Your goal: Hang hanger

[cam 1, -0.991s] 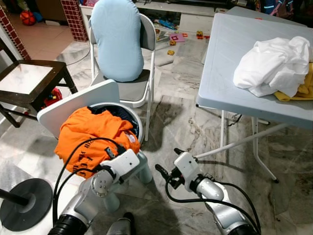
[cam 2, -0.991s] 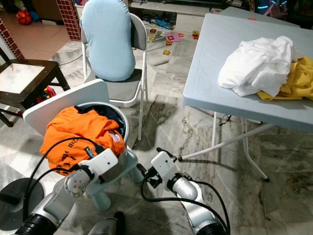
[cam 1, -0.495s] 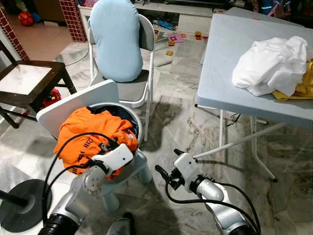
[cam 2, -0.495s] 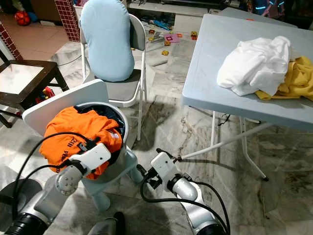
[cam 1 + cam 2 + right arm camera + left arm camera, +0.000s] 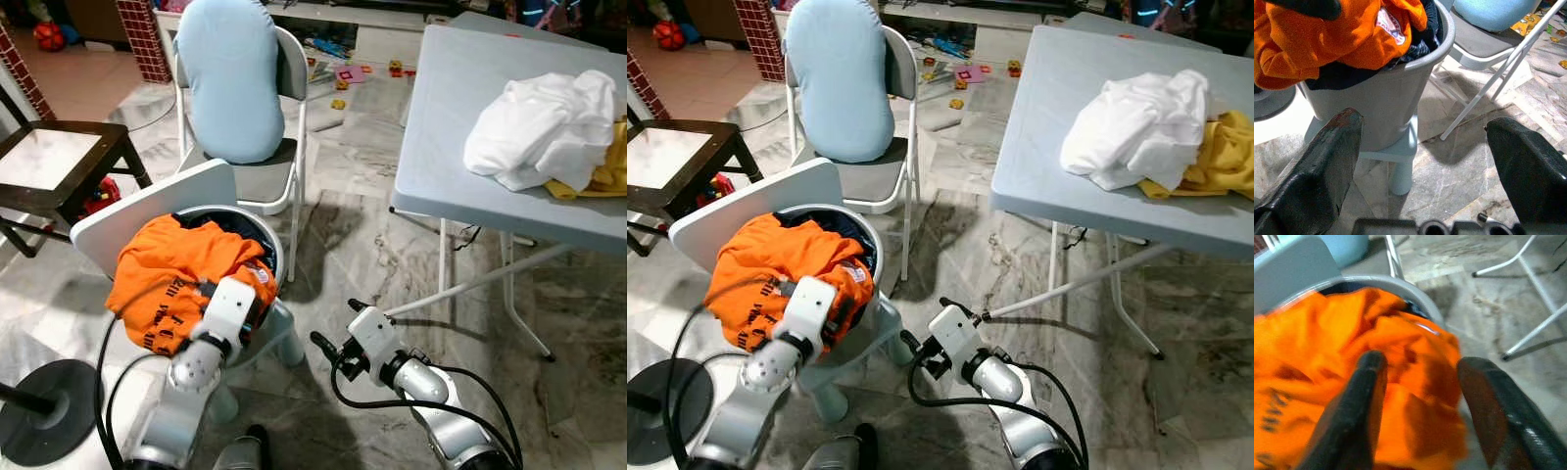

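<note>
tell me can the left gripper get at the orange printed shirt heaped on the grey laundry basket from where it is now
Probably yes. The left gripper hangs just above the orange printed shirt with its fingers open, and nothing lies between them. The shirt sits on top of the grey laundry basket, uncovered.

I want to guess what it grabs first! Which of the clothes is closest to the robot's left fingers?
The orange shirt draped over the grey laundry bin. The open left fingers hover right above it, while the white garment and yellow garment lie far off on the folding table.
</note>
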You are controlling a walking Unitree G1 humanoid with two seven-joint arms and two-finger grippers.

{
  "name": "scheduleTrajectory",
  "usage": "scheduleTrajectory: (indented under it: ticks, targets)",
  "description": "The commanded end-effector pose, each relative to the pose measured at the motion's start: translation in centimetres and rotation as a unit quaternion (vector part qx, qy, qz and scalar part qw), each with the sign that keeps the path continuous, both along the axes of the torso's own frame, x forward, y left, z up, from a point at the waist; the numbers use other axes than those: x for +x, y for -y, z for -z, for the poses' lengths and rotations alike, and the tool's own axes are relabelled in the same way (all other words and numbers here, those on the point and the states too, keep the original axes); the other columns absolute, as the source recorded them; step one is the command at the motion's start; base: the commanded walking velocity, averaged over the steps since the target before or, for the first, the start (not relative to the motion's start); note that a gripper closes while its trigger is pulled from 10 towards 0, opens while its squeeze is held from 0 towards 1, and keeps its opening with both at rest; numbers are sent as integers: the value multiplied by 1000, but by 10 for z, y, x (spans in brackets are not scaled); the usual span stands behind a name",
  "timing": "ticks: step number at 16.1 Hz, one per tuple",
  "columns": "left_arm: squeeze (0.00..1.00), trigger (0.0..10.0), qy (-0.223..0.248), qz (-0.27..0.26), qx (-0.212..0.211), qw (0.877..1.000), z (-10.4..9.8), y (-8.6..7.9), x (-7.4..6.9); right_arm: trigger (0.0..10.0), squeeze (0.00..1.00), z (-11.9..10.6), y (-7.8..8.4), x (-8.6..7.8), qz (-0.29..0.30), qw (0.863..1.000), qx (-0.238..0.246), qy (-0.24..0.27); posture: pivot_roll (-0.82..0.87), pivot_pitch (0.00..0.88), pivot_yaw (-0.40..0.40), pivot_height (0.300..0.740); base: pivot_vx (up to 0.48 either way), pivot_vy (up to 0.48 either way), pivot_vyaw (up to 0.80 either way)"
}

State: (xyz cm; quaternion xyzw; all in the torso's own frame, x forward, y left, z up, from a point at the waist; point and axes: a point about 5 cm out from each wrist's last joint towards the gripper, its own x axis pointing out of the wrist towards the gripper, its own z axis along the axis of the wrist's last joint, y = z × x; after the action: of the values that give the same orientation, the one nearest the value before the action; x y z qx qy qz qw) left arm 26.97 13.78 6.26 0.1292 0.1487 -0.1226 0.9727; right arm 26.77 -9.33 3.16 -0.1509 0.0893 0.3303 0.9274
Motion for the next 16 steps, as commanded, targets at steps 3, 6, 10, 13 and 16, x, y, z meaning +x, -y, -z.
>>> scheduleTrajectory:
  ticks: [3,6,10,13,16]
  targets:
    - [1000,10000,-27,-1,-15,1000,0,-3,-13,10000,0,2,1,-3,-9,1000,-8,-4,43,147,-31,740,0,0,0]
    - [965,10000,-33,-6,0,999,4,-6,-15,10000,0,2,-1,-3,-15,1000,-10,-4,47,144,-35,740,0,0,0]
    - [0,10000,-21,-4,-11,1000,-6,2,4,10000,0,1,-3,-2,-18,1000,-11,-2,42,142,-35,740,0,0,0]
    - [0,10000,-23,-7,-15,1000,-7,8,20,10000,0,1,-2,-3,-18,1000,-11,-2,24,144,-30,740,0,0,0]
    - [0,10000,-43,-15,-38,998,-2,16,22,10000,0,2,-1,-4,-15,1000,-12,-3,16,147,-25,740,0,0,0]
